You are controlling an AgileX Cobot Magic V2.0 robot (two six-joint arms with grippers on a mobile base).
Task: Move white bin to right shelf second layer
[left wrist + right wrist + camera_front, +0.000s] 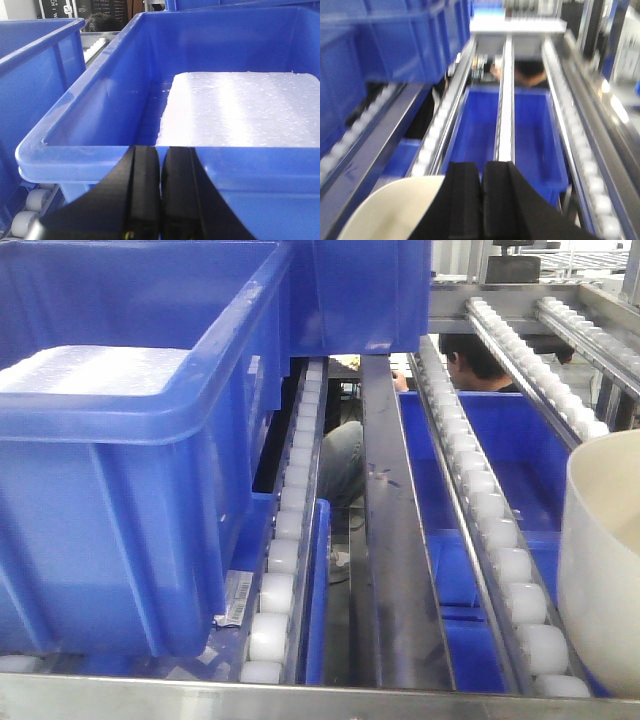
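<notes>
Clearly visible at the right edge of the front view is the white bin, a cream-white glossy tub with smooth plain walls and a rounded rim, its open mouth showing a pale inner wall. Only part of it is in that picture; its lower side sits just beside a rail of small white rollers that slopes back into the steel rack. In the right wrist view the same bin lies directly below and to the left of the right end effector, whose two black fingers stand pressed together with no gap showing. Whether they pinch the bin's rim cannot be told, since the contact is hidden behind the fingers. Ahead of that end effector a steel centre bar runs away between roller rails, with a blue crate on a lower level beneath it. That picture is blurred.

The left end effector also has its black fingers closed against each other, holding nothing that can be seen. Right in front of it is the near wall of a large blue crate, and inside that crate rests a white slab with a rough, frosted surface. Below and left of this end effector a few white rollers show.
</notes>
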